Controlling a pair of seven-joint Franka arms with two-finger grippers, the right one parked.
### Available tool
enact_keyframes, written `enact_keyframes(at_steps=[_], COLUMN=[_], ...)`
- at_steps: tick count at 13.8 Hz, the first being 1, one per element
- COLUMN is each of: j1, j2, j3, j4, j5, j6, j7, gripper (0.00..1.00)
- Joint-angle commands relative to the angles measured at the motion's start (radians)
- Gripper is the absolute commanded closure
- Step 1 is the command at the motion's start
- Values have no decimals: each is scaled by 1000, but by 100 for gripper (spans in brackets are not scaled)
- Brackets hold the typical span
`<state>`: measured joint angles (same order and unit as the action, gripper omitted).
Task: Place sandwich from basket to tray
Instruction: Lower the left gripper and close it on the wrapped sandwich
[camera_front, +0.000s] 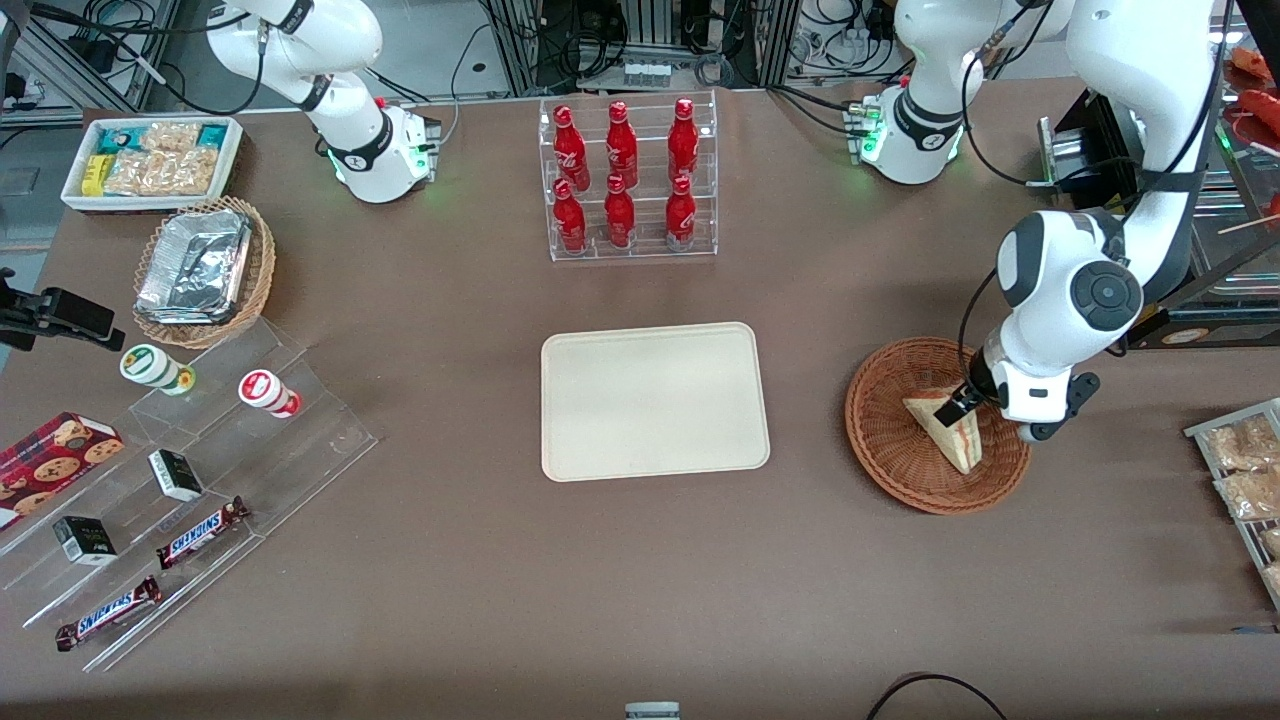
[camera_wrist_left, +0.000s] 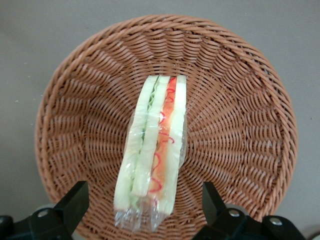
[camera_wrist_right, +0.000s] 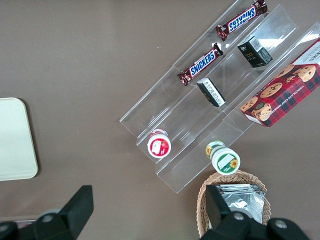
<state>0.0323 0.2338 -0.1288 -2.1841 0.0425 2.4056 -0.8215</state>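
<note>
The sandwich (camera_front: 945, 425) lies in the reddish-brown wicker basket (camera_front: 880, 440) toward the working arm's end of the table. It is a plastic-wrapped white wedge (camera_wrist_left: 155, 145) with its red and green filling facing up. My left gripper (camera_front: 965, 400) hangs low over the basket (camera_wrist_left: 240, 140) and is open. Its black fingers (camera_wrist_left: 72, 205) stand wide on either side of the sandwich's wrapped end, and the gripper (camera_wrist_left: 142, 202) touches nothing. The cream tray (camera_front: 655, 400) lies at the table's middle with nothing on it.
A clear rack of red bottles (camera_front: 628, 180) stands farther from the front camera than the tray. Snack packets (camera_front: 1240, 470) lie at the working arm's table edge. Toward the parked arm's end are an acrylic step shelf (camera_front: 180, 480), a foil-container basket (camera_front: 205, 270) and a white snack bin (camera_front: 150, 160).
</note>
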Motion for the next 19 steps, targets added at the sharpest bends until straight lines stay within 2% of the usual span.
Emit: enact_keyframes(at_steps=[1,3,4,5,6,7,10,13,17,19], j1=[-5,-5,-5,-5,-3,-3,-8,-34,-94,-118], j2=[42,56,62,59,59,58,55,22,33,41], j3=[-2,-2,-2,-2,-2,-2,-3,-6,-11,-14], j4=[10,9,9,4,3,1,3,45,274,342], j5=[0,0,0,2,3,5,19,31,45,42], j6=[39,49,49,47,44,41,15,-86,-408,-470], j7=[-24,-24,-25,-25,-24,-16,4,41,45,44], gripper=[0,0,19,53,92,100,100,100,100,100])
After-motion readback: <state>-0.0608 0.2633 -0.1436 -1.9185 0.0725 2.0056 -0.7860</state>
